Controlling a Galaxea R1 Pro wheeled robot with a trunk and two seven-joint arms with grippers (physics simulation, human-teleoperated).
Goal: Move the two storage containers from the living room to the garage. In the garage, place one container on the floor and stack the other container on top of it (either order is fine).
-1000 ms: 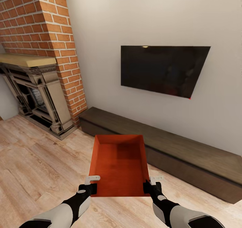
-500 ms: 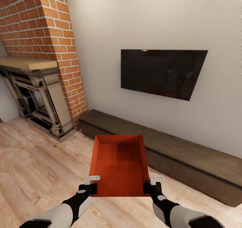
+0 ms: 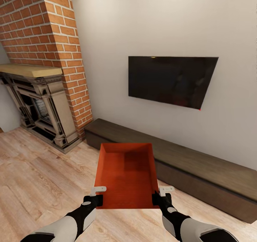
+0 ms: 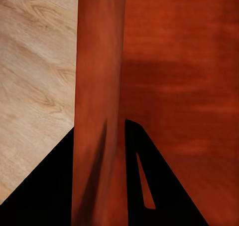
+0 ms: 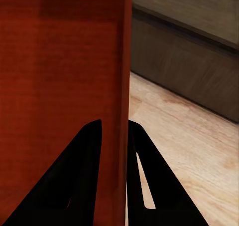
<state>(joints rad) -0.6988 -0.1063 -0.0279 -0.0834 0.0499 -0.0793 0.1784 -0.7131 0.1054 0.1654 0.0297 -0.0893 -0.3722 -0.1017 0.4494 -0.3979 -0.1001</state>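
Observation:
One orange-red storage container (image 3: 125, 174) hangs level in front of me above the light wood plank floor (image 3: 32, 178) of the living room. My left gripper (image 3: 96, 196) is shut on its near left wall, and my right gripper (image 3: 160, 196) is shut on its near right wall. In the left wrist view the thin orange wall (image 4: 97, 111) runs between the two dark fingers (image 4: 45, 196). The right wrist view has the container wall (image 5: 115, 101) pinched the same way between its fingers (image 5: 74, 186). The container is empty inside.
A long low dark wood bench (image 3: 200, 170) runs along the white wall ahead, under a wall-mounted black TV (image 3: 171, 81). A brick chimney (image 3: 50, 39) with an ornate fireplace (image 3: 39, 106) stands at the left. Open plank floor lies to the left.
The whole view has shifted slightly: fireplace and TV moved a little, so the camera turned or advanced. Both grippers hold the container in the same place relative to me.

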